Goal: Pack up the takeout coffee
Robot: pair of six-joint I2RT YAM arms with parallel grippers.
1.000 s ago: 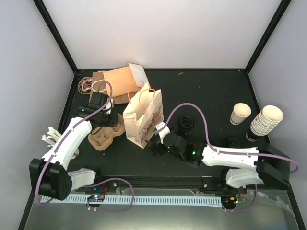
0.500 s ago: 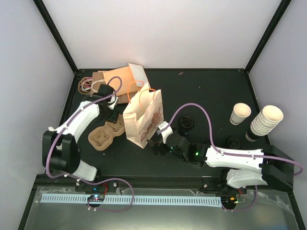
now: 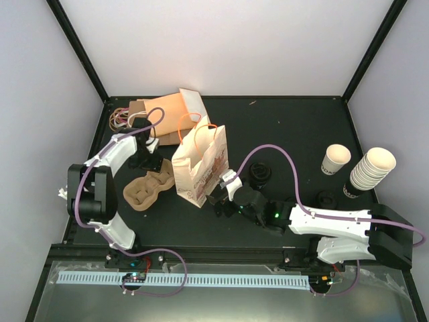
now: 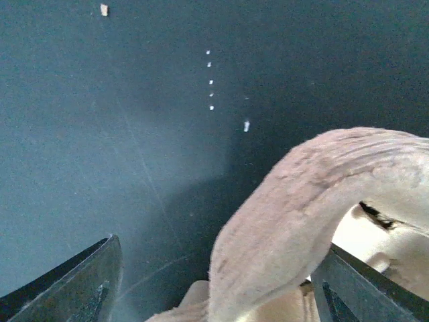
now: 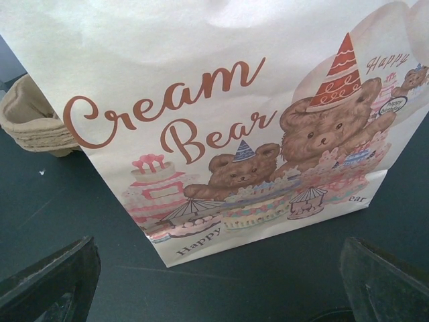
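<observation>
Nearest you, the right jaws sit low over the desk [image 3: 288, 127], spread wide and holding nothing. They face the printed side of the standing paper bag [image 5: 221, 134] just ahead of them. Left of the bag lies the tan pulp cup carrier [image 3: 146, 188]. Your left jaws are down at its far end, also wide apart. The carrier's curved rim arches up between the fingers [image 4: 74, 288], which are not clamped on it. The takeout coffee [image 3: 335, 159] stands upright on the right side of the desk, well apart from the bag and both arms, just beside the stack of nested cups [image 3: 372, 168]. A black lid [image 3: 326, 198] lies near it. Flat paper bags [image 3: 164, 114] lie at the far left.
</observation>
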